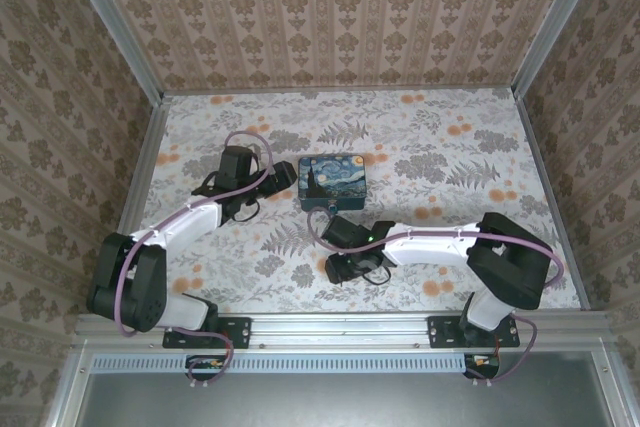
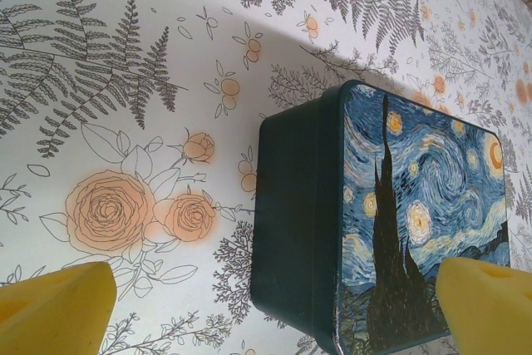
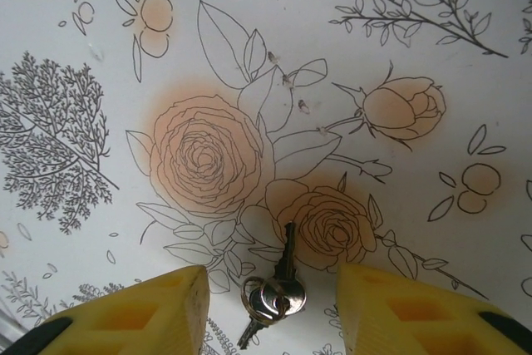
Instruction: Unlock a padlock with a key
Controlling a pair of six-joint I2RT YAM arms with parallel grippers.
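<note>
Two small silvery keys [image 3: 281,287] on a ring lie flat on the floral tablecloth, one blade pointing away from me. My right gripper [image 3: 270,309] hangs open just above them, one yellow finger [image 3: 141,315] on each side, touching neither key. In the top view that gripper [image 1: 350,267] is in front of the blue swirl-painted tin box [image 1: 335,180]. My left gripper [image 2: 274,313] is open too, its yellow fingers [image 2: 51,309] straddling the near corner of the box [image 2: 399,205]. From above, the left gripper [image 1: 283,179] sits at the box's left side. The padlock is hidden.
The floral tablecloth [image 1: 440,147] covers the whole table. Patterned walls with metal corner posts [image 1: 110,22] close in the left, back and right sides. Purple cables [image 1: 245,137] loop along both arms.
</note>
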